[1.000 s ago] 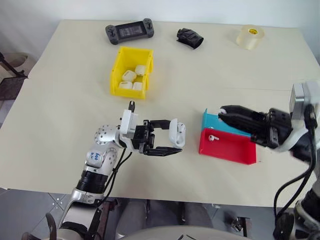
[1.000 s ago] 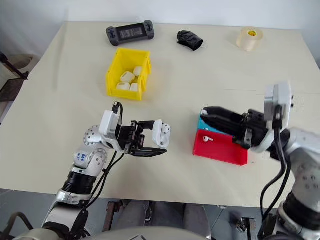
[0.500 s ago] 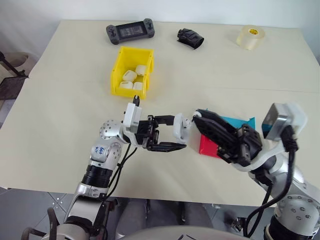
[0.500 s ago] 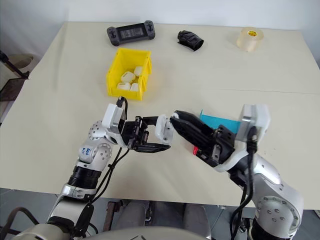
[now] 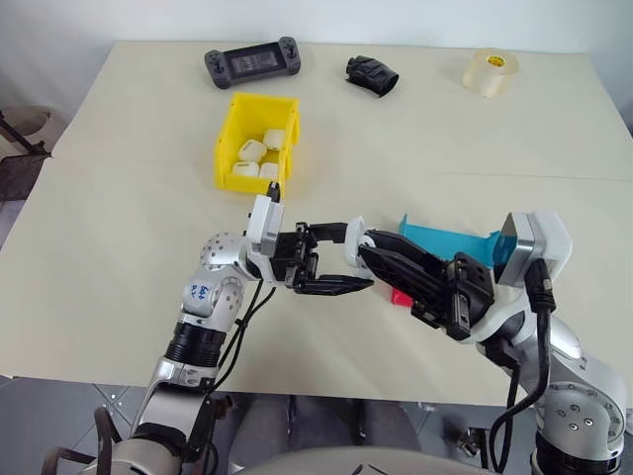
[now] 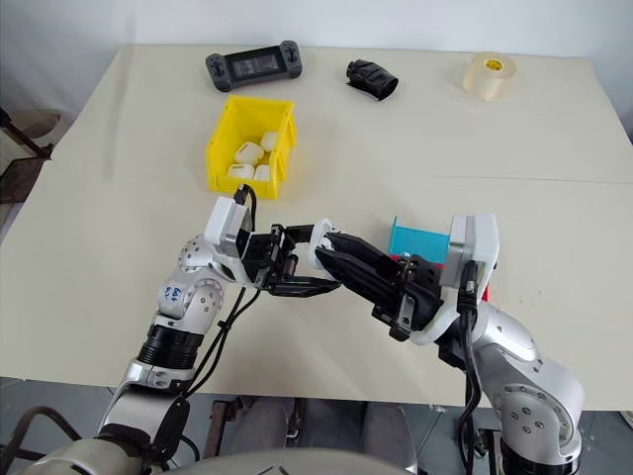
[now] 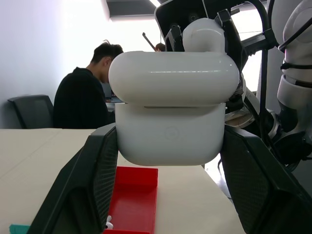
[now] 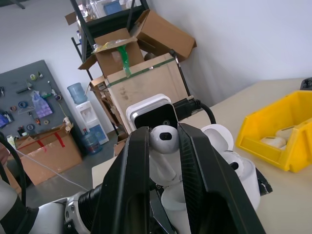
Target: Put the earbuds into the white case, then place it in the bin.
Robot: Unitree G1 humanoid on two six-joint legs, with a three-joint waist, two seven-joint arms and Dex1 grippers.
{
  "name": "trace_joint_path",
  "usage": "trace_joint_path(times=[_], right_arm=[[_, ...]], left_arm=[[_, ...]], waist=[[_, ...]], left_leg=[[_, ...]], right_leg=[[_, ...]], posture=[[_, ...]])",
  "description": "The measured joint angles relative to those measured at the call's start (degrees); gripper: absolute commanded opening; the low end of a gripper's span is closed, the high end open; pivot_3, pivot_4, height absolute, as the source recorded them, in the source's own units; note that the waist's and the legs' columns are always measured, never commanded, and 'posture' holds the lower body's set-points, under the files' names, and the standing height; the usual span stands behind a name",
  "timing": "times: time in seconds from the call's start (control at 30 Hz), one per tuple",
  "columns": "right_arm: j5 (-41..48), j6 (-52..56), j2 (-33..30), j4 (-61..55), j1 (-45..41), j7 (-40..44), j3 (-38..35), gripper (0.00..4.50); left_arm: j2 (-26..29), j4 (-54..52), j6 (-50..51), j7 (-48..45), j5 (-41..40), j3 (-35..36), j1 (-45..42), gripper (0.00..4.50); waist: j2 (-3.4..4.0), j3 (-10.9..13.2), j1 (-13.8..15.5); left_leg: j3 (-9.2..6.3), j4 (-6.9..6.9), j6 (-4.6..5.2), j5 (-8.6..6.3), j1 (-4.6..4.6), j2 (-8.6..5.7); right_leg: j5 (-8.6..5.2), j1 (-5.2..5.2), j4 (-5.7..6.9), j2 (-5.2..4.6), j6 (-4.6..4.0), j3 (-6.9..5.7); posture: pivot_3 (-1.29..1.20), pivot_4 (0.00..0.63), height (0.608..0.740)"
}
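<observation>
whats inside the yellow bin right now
The bin holds several small white cases, about four, lying loose against each other. Whether anything lies under them cannot be seen, and its near wall hides part of the floor.

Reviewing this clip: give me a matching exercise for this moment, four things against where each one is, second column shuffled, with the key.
Things:
1. white case
2. earbud
3. tape roll
4. game controller

Places:
A. far right corner of the table
B. between the right gripper fingers
C. far edge, beyond the yellow bin
D. clamped in the left gripper

Pairs: 1-D, 2-B, 3-A, 4-C
</observation>
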Motion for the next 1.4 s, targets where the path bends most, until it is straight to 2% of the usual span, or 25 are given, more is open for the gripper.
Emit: trace_joint_path(times=[0.5, 0.57, 0.73, 0.87, 1.03, 1.1, 1.13, 1.27, 1.4], right_arm=[[0.0, -2.9, -3.9, 3.1, 2.4, 1.5, 1.5, 0.47], [0.7, -2.7, -5.3, 3.4, 2.6, 1.6, 1.4, 1.20], [0.6, -3.3, -6.2, 4.1, 2.1, 1.7, 1.3, 2.69], [1.1, -2.8, -11.3, 4.0, 5.8, 2.3, -2.2, 4.01], [0.9, -3.4, -17.4, 4.0, 11.6, 5.5, -11.6, 4.01], [1.0, -3.6, -18.1, 4.0, 10.8, 5.6, -12.7, 3.61], [0.9, -3.6, -18.3, 4.0, 10.2, 5.3, -12.6, 3.39], [-1.5, -3.0, -19.4, 3.7, 5.7, 3.8, -8.9, 2.04], [-5.2, -0.5, -18.8, 3.0, -1.7, 0.4, -0.2, 0.68]], left_arm=[[-0.2, -0.5, 0.4, 0.8, 0.1, 0.2, 0.2, 2.78], [0.0, -0.5, 0.4, 0.7, 0.2, 0.2, 0.4, 2.78], [0.2, -0.6, 0.4, 1.2, 0.2, 1.0, 0.6, 2.78], [1.4, -2.0, -0.8, 1.2, 1.9, 0.0, 0.5, 2.78], [7.7, -2.0, -1.3, 3.5, 10.8, -3.1, 0.1, 2.78], [8.6, -2.0, -0.4, 5.5, 13.7, -4.2, -1.4, 2.78], [9.4, -2.1, -0.2, 6.2, 15.3, -5.0, -2.2, 2.78], [11.5, -2.4, 0.1, 7.6, 20.7, -7.9, -4.5, 2.78], [13.4, -4.0, 0.4, 7.2, 24.9, -12.0, -6.4, 2.78]], waist=[[0.00, 0.0, 0.1], [0.00, 0.0, 0.1], [0.00, 0.0, 0.1], [-0.01, 0.0, 0.7], [-0.01, 0.0, 1.1], [-0.02, 0.0, 1.2], [-0.02, 0.0, 1.2], [-0.02, 0.0, 1.2], [-0.03, 0.0, 1.2]], left_leg=[[0.00, 0.00, 0.00, 0.00, 0.00, 0.01], [0.00, 0.00, 0.00, 0.00, 0.00, 0.01], [0.00, 0.00, 0.00, 0.00, 0.00, 0.01], [-0.01, 0.01, 0.02, -0.01, 0.00, -0.02], [0.07, 0.01, 0.06, 0.02, 0.04, -0.08], [0.06, 0.01, 0.08, 0.03, 0.06, -0.05], [0.05, 0.01, 0.08, 0.03, 0.07, -0.04], [0.07, 0.00, 0.07, 0.03, 0.06, -0.04], [0.05, 0.00, 0.07, 0.03, 0.03, -0.04]], right_leg=[[0.00, 0.02, -0.02, 0.00, 0.00, 0.00], [0.00, 0.02, -0.02, 0.00, 0.00, -0.01], [0.00, 0.02, -0.02, 0.00, 0.00, -0.01], [0.00, 0.08, -0.09, -0.03, 0.00, -0.01], [0.00, 0.12, -0.12, 0.03, 0.00, 0.01], [0.00, 0.14, -0.10, 0.02, 0.00, 0.00], [0.00, 0.14, -0.10, 0.02, 0.00, 0.00], [0.00, 0.11, -0.10, -0.01, 0.00, 0.03], [0.00, 0.07, -0.08, -0.01, 0.00, 0.03]], posture=[[0.00, 0.150, 0.740], [0.00, 0.150, 0.740], [0.00, 0.150, 0.740], [0.00, 0.150, 0.740], [0.00, 0.150, 0.740], [0.00, 0.150, 0.740], [0.00, 0.150, 0.740], [0.00, 0.150, 0.740], [0.00, 0.150, 0.740]])
